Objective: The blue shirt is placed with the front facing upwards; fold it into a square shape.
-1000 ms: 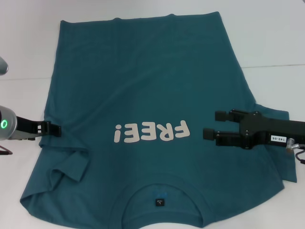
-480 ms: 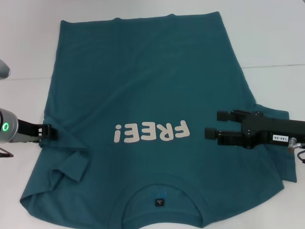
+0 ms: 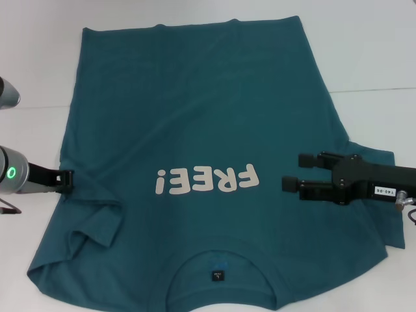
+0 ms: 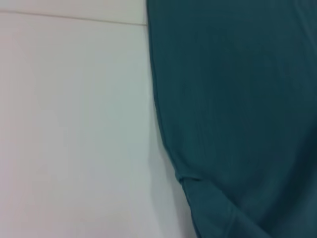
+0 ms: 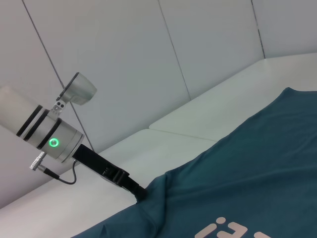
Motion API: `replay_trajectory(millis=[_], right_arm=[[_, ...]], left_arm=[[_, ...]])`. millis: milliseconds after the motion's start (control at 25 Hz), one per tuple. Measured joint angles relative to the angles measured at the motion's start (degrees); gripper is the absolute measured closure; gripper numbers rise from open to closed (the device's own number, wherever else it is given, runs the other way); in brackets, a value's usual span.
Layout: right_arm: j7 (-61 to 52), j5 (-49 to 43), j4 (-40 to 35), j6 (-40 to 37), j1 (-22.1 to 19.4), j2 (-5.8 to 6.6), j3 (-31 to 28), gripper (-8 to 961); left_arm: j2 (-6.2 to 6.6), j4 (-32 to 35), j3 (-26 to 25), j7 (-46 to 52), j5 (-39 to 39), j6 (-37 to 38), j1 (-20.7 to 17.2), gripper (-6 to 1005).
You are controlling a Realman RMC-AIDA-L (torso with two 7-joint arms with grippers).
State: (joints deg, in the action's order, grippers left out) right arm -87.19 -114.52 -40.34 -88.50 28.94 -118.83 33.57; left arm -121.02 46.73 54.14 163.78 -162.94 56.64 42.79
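Note:
The blue shirt (image 3: 195, 97) lies flat on the white table (image 3: 364, 52), front up. Its off-white "FREE!" print (image 3: 207, 180) sits mid-chest and its round neck (image 3: 221, 273) is at the near edge. The near-left sleeve (image 3: 97, 227) is rumpled and folded over. My left gripper (image 3: 67, 180) rests at the shirt's left edge, level with the print. The right wrist view shows that left gripper (image 5: 136, 192) touching the shirt (image 5: 247, 173) at its edge. My right gripper (image 3: 292, 171) is open over the shirt's right side, beside the print, holding nothing. The left wrist view shows only the shirt (image 4: 237, 99) edge on the table.
White table surface (image 3: 32, 78) shows around the shirt to the left, right and far side. Pale wall panels (image 5: 148, 59) stand beyond the table's edge in the right wrist view. The right sleeve (image 3: 383, 195) lies under the right arm.
The left gripper has partly closed at the shirt's edge. The right gripper has shifted slightly right and nearer. The shirt lies as before.

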Motion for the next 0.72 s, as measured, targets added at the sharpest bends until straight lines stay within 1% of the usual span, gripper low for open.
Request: replay_trajectory(millis=[160, 400, 600, 720], right_arm=[[0.00, 0.00, 0.00, -0.25, -0.04, -0.01, 0.00, 35], [0.00, 0.00, 0.00, -0.47, -0.03, -0.09, 0.00, 35], [0.00, 0.00, 0.00, -0.52, -0.09, -0.09, 0.00, 35], [0.00, 0.00, 0.00, -0.53, -0.10, -0.09, 0.00, 35]], left_arm=[[-0.06, 0.52, 0.00, -0.21, 0.00, -0.05, 0.23, 819], [-0.40, 0.58, 0.00, -0.99, 0.75, 0.05, 0.97, 966], [-0.44, 0.58, 0.00, -1.69, 2.77, -0.06, 1.78, 963], [-0.49, 0.17, 0.00, -2.07, 4.01, -0.71, 3.10, 964]])
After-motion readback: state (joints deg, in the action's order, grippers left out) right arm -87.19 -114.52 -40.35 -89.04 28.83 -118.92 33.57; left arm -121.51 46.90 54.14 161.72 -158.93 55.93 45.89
